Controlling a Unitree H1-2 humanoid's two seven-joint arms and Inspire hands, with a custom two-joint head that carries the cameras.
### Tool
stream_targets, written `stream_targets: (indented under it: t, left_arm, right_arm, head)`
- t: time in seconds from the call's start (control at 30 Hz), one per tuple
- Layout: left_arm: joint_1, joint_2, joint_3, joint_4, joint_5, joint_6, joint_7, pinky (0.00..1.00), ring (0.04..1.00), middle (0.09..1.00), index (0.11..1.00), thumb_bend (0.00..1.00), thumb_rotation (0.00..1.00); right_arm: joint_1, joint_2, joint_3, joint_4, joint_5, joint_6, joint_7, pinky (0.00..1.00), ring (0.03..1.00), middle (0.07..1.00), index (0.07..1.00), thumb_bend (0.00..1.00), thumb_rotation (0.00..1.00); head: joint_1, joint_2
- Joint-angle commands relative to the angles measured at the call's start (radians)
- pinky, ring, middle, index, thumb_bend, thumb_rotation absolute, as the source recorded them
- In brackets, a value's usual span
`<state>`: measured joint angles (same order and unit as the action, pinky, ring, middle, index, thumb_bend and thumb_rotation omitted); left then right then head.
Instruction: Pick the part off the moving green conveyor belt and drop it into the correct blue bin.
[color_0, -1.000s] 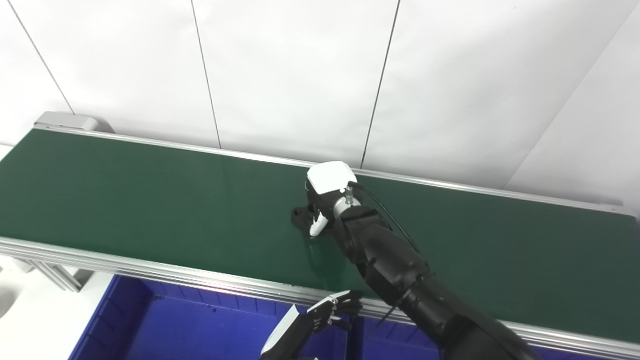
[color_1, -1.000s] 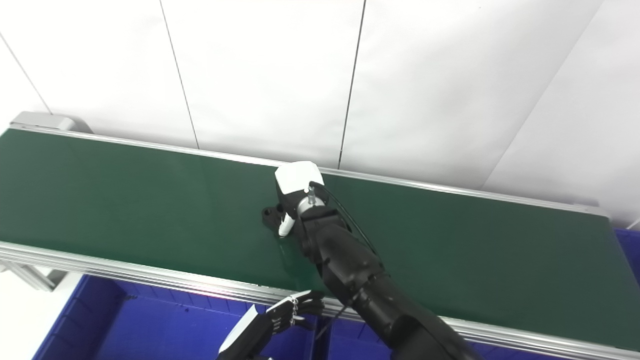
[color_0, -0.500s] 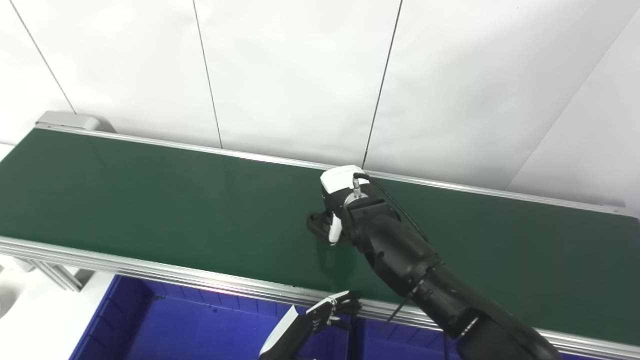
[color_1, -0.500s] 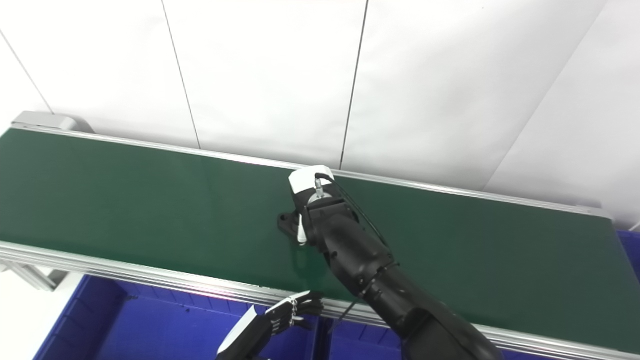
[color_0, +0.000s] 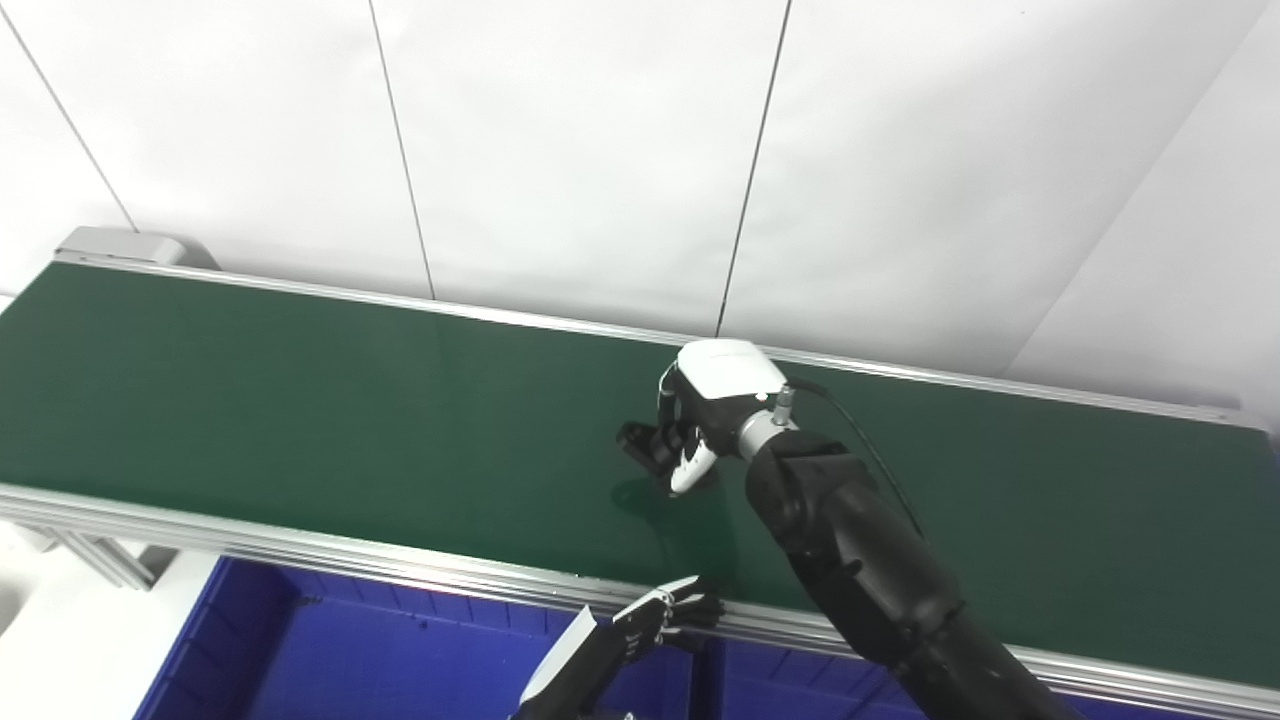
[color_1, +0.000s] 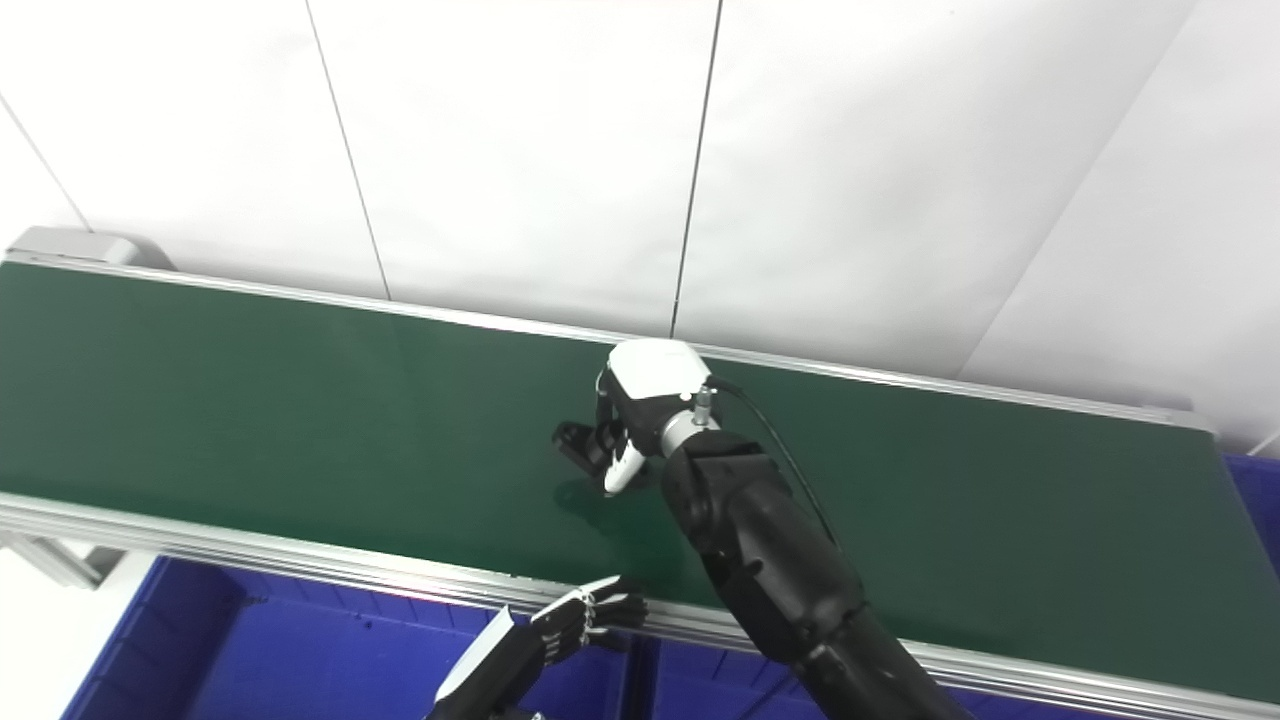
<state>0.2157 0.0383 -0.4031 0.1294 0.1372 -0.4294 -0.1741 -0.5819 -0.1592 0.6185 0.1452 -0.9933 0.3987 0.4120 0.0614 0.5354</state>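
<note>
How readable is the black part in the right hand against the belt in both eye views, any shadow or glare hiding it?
Left eye view: black part is sharp but low-contrast, half hidden by the right hand; a faint dark patch lies on the green belt under it. Right eye view: same part likewise dark. No glare on the belt; left hand is sharp.

White seamed wall panels (color_0: 560, 150) behind

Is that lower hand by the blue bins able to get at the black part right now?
Probably not: the left hand sits low at the belt's near rail, and the right hand already holds the black part.
</note>
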Motion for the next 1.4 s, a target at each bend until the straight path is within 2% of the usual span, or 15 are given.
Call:
stream_targets:
  t: [0.0,0.37,0.53,0.63,0.73,0.77,0.8,0.9,1.07,1.17,1.37]
  left_arm:
    - [-0.011,0.004,0.0,-0.012,-0.018,-0.039,-0.006,0.73,0.819,0.832,0.863,0.92,0.58]
    - [-0.002,0.02,0.004,-0.027,-0.026,-0.038,-0.011,0.74,0.832,0.845,0.862,0.92,0.59]
    - [0.002,0.039,0.01,-0.046,-0.03,-0.036,-0.018,0.77,0.848,0.852,0.873,0.93,0.61]
    - [0.008,0.047,0.018,-0.056,-0.044,-0.038,-0.022,0.79,0.849,0.833,0.876,0.94,0.61]
    - [0.012,0.057,0.025,-0.073,-0.054,-0.036,-0.03,0.78,0.849,0.838,0.89,0.94,0.62]
    - [0.014,0.063,0.029,-0.081,-0.061,-0.036,-0.034,0.78,0.849,0.839,0.891,0.94,0.63]
    - [0.016,0.067,0.032,-0.087,-0.065,-0.035,-0.037,0.77,0.849,0.842,0.894,0.93,0.64]
    - [0.023,0.088,0.047,-0.116,-0.084,-0.034,-0.048,0.78,0.853,0.842,0.903,0.92,0.66]
    - [0.03,0.129,0.08,-0.155,-0.143,-0.035,-0.072,0.79,0.839,0.847,0.911,0.88,0.69]
    - [0.037,0.164,0.106,-0.193,-0.207,0.004,-0.1,0.83,0.863,0.856,0.918,0.89,0.7]
    - [0.022,0.215,0.15,-0.245,-0.283,0.06,-0.139,0.86,0.883,0.854,0.92,0.87,0.69]
  right_arm:
    - [-0.01,-0.008,-0.023,-0.073,-0.007,-0.02,-0.034,0.14,0.208,0.469,0.492,0.52,0.0]
    - [0.079,-0.036,-0.071,-0.274,-0.021,-0.009,-0.008,0.15,0.215,0.47,0.491,0.52,0.01]
    - [0.129,-0.051,-0.094,-0.385,-0.064,0.014,0.052,0.17,0.237,0.471,0.49,0.52,0.01]
    - [0.182,-0.058,-0.125,-0.444,-0.062,0.004,0.054,0.17,0.241,0.471,0.488,0.52,0.01]
    - [0.24,-0.068,-0.153,-0.497,-0.065,-0.009,0.051,0.17,0.237,0.471,0.487,0.52,0.01]
    - [0.266,-0.072,-0.161,-0.519,-0.07,-0.011,0.05,0.17,0.237,0.471,0.487,0.52,0.01]
    - [0.283,-0.074,-0.168,-0.533,-0.075,-0.013,0.051,0.16,0.23,0.47,0.487,0.52,0.01]
    - [0.333,-0.082,-0.18,-0.583,-0.098,-0.018,0.066,0.17,0.234,0.471,0.487,0.52,0.0]
    - [0.423,-0.082,-0.218,-0.67,-0.147,0.0,0.126,0.18,0.252,0.472,0.488,0.52,0.0]
    - [0.472,-0.063,-0.251,-0.733,-0.187,0.016,0.18,0.18,0.251,0.472,0.487,0.52,0.0]
    - [0.571,-0.043,-0.329,-0.851,-0.256,-0.002,0.283,0.16,0.231,0.471,0.488,0.52,0.0]
  head:
    - [-0.007,0.001]
    - [-0.038,0.012]
    - [-0.109,0.029]
    - [-0.165,0.045]
    - [-0.19,0.057]
    - [-0.226,0.073]
    - [-0.226,0.073]
    - [-0.296,0.111]
    - [-0.418,0.179]
    - [-0.49,0.217]
    - [-0.598,0.284]
